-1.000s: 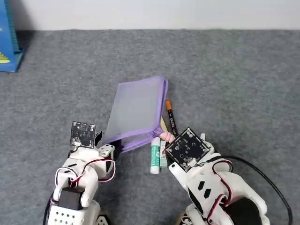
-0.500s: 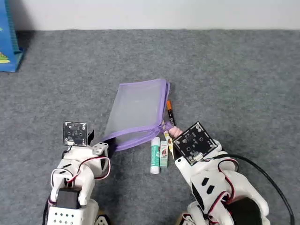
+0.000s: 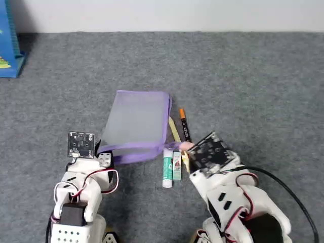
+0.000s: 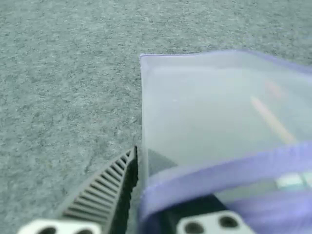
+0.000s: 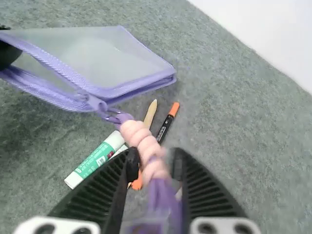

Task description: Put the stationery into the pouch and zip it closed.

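The translucent purple pouch (image 3: 135,123) lies tilted on the grey carpet. In the left wrist view its near corner (image 4: 195,175) sits between the jaws of my left gripper (image 4: 146,187), which is shut on it. My right gripper (image 5: 151,163) is opening around the pink zipper pull (image 5: 141,139) at the pouch's other near corner (image 3: 178,146). Beside the pouch lie a white and green glue stick (image 3: 167,168), a small green item (image 3: 176,166), an orange-capped black marker (image 3: 185,125) and a wooden pencil (image 3: 174,129). The marker (image 5: 165,122) and pencil (image 5: 149,113) lie just beyond the right fingers.
A blue box (image 3: 8,43) stands at the far left edge by the white wall (image 3: 167,15). Open carpet (image 3: 253,86) stretches to the right and behind the pouch.
The pouch has swung to the left and flattened, uncovering the pencil. My left gripper has drawn back to the left with the corner. The right gripper has begun to let go of the pull and shifted slightly right.
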`<action>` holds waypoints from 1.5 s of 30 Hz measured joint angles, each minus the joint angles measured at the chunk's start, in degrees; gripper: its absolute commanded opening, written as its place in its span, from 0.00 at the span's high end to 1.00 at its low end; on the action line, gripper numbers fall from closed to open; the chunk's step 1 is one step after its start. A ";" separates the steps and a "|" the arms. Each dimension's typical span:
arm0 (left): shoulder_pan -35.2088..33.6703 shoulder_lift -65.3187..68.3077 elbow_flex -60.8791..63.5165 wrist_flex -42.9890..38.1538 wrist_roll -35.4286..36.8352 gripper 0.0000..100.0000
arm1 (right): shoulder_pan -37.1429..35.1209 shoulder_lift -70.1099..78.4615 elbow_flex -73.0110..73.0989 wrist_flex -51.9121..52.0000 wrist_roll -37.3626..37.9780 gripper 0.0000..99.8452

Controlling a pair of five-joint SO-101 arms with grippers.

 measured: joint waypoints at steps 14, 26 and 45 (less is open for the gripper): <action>0.35 0.00 -15.38 13.63 3.60 0.99 | 9.23 3.96 3.96 -3.08 1.49 0.76; 7.21 2.11 -35.96 24.88 6.95 0.99 | 11.78 28.66 6.86 -21.98 -2.81 0.76; -0.70 36.31 -63.03 36.31 5.80 0.99 | 11.78 53.19 6.59 -38.51 -10.29 0.76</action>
